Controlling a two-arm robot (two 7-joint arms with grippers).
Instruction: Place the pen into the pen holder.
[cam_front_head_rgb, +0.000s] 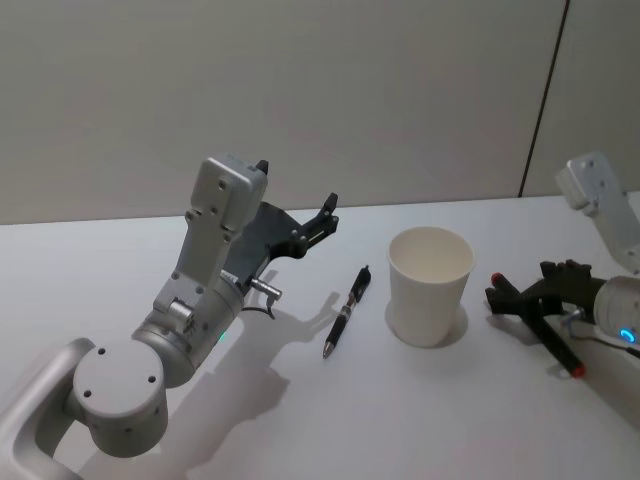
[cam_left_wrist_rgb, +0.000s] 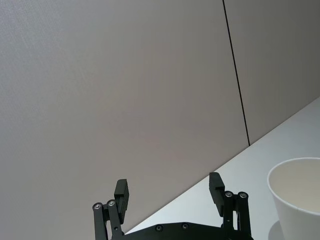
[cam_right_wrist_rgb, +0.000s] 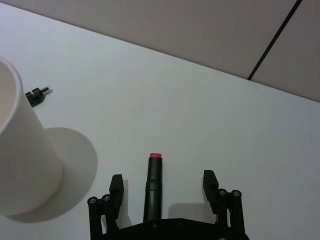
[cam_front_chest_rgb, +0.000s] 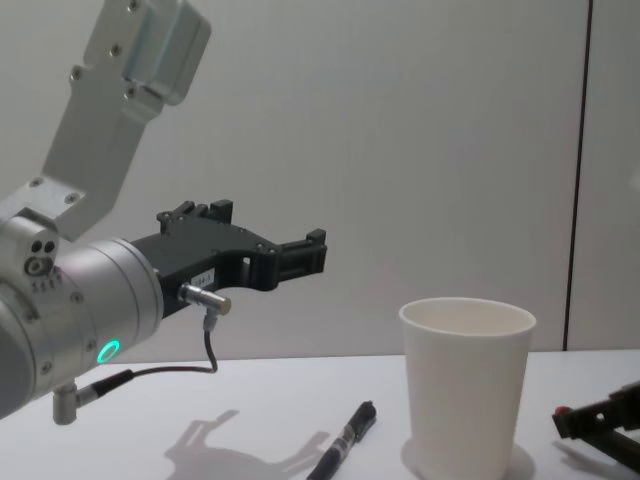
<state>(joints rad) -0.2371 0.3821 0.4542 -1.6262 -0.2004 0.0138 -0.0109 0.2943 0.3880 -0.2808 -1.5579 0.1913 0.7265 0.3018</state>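
1. The white table (cam_front_head_rgb: 300, 430) carries everything. I read the layout as set for a short carry, with the pen and the cup close together in the middle.
2. My left gripper (cam_left_wrist_rgb: 169, 187) hangs raised above the table, left of the pen. Its fingers are spread wide with nothing between them. I judge it is held high to stay clear of the pen until I bring it down for the grasp.
3. The pen holder (cam_front_head_rgb: 430, 288), a white paper cup, stands upright with its mouth up. The inside I can see is bare; no pen is in it yet.
4. My right gripper (cam_right_wrist_rgb: 163, 181) sits low by the table on the cup's right side, moving slowly. Its fingers are apart and pinch nothing.
5. The pen (cam_front_head_rgb: 346, 313) lies flat on the table just left of the cup, apart from it, slanted. That side suits the left arm.
6. A black stick with a red tip (cam_right_wrist_rgb: 155, 169) lies between the right fingers, touching neither.
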